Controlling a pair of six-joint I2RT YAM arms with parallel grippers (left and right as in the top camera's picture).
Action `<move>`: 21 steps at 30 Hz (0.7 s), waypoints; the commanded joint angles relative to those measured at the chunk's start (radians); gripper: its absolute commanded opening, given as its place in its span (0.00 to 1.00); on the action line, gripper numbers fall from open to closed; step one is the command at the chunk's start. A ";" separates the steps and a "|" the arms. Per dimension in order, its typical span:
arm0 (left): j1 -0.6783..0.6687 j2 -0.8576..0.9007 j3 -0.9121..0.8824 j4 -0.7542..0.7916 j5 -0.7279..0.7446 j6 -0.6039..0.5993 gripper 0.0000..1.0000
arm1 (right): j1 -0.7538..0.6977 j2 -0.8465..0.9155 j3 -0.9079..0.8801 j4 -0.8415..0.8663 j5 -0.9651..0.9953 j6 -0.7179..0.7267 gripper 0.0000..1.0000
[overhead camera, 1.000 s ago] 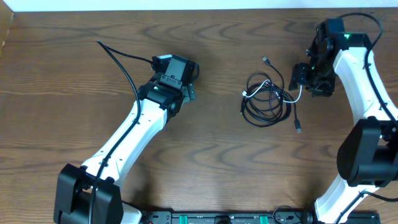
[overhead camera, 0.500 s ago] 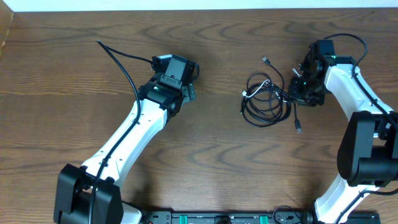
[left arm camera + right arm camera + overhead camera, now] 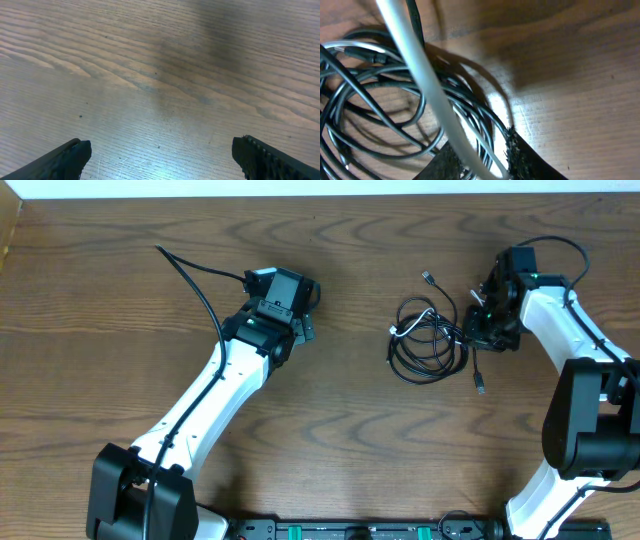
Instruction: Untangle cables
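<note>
Right edge of cable bundle (image 3: 428,340) | right jaws straddle white tie (image 3: 431,95), pinch: cannot tell | coil lies left of them | left jaws spread, well left of bundle, farther arm

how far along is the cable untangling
Done: nothing; the cables lie in one tangled coil. In hand: the right claw straddles the white tie at the coil's edge, whether pinching it cannot be told; the left claw hangs open over bare table. Left: pulling every cable apart.
</note>
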State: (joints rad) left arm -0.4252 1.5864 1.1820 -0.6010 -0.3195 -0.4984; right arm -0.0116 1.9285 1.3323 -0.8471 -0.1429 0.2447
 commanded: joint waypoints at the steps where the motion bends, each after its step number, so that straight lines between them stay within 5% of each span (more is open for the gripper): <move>1: 0.005 0.007 0.000 -0.001 -0.007 -0.012 0.97 | -0.003 -0.013 -0.008 0.027 -0.006 0.001 0.27; 9: 0.005 0.007 0.000 -0.001 -0.007 -0.012 0.96 | -0.003 -0.013 -0.008 0.038 -0.011 0.001 0.02; 21: 0.005 0.007 0.000 -0.011 -0.007 -0.012 0.96 | -0.058 -0.058 0.138 -0.114 -0.072 -0.138 0.01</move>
State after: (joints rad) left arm -0.4252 1.5864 1.1820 -0.6041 -0.3195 -0.4984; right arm -0.0303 1.9282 1.3750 -0.9306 -0.2020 0.1768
